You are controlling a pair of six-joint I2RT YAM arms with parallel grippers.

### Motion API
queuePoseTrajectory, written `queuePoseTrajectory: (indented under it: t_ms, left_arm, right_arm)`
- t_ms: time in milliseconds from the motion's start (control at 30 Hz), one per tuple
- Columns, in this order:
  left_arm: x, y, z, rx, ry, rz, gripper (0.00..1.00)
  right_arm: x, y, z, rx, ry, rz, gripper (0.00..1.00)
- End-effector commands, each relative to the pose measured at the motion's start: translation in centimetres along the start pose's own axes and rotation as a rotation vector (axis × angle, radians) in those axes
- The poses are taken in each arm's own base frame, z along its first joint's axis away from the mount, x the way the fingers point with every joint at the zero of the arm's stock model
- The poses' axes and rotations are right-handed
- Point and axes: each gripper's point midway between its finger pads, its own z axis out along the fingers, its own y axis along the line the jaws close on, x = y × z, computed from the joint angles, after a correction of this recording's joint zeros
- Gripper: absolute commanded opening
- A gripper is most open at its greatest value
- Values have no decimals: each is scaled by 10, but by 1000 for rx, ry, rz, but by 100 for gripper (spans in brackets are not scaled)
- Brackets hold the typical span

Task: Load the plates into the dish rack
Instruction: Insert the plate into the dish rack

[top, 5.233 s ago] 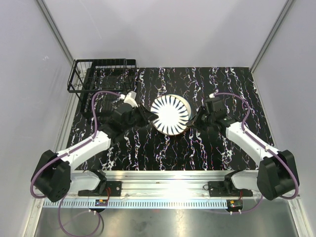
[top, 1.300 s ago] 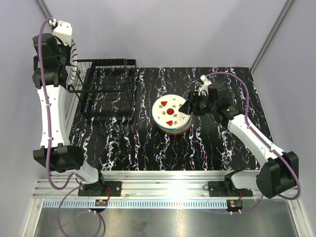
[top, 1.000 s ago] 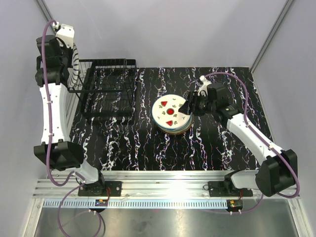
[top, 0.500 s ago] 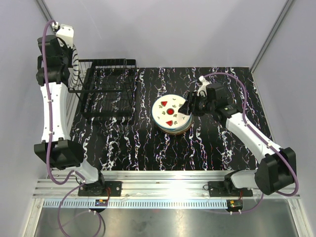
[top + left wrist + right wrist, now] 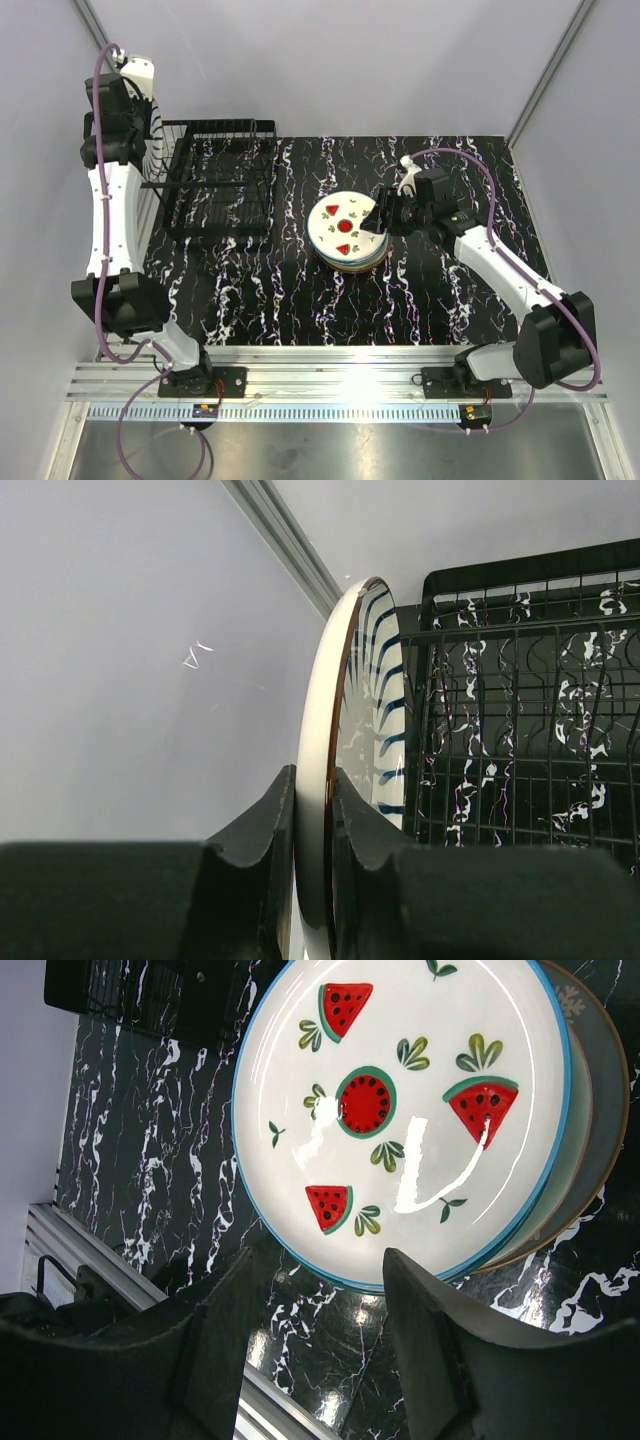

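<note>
The left gripper [image 5: 314, 792] is squeezed tight on the rim of a round plate with black-and-white stripes [image 5: 368, 715]. It holds this plate up on its edge. A plate must stand thin and upright to slide between the rack's wires, so that is likely why it is held this way.

From above, the black wire dish rack [image 5: 215, 128] sits at about 10 o'clock on the black table with white swirls [image 5: 300, 300]. The striped plate stands in the rack's 9 o'clock end, not yet let go. No other plate can be seen in the rack so far.

The stack of plates [image 5: 350, 264] rests near the middle of the table. On top lies a white plate with a blue rim and red watermelon slices [image 5: 400, 1110]. The right gripper [image 5: 322, 1275] has its fingers spread apart and holds nothing. It waits at the stack's 3 o'clock edge, low and close, probably so it can take the watermelon plate next.

The job looks like it has only just begun.
</note>
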Motion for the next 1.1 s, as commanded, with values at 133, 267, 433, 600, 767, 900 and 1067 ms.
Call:
queuePoseTrajectory:
  t_ms: [133, 267, 433, 600, 767, 900, 1067]
  left_arm:
    - [-46, 41, -8, -161, -160, -10, 1]
    - [-42, 42, -5, -170, -148, -9, 8]
    - [-42, 44, -6, -183, -147, -8, 13]
    - [-34, 50, -3, -216, -124, 1, 25]
    - [-31, 51, -3, -221, -117, -1, 34]
    - [-30, 51, -5, -229, -117, -4, 46]
    - [-33, 55, -10, -242, -129, -23, 61]
  right_arm:
    - [-10, 5, 1, -26, -28, -15, 61]
    - [-10, 4, 2, -24, -26, -12, 61]
    - [-8, 4, 5, -28, -18, -8, 61]
    - [-8, 4, 5, -27, -15, -7, 62]
    - [-8, 3, 7, -26, -11, -6, 62]
    - [-7, 4, 7, -29, -9, -6, 63]
    - [-8, 4, 6, -30, -14, -5, 62]
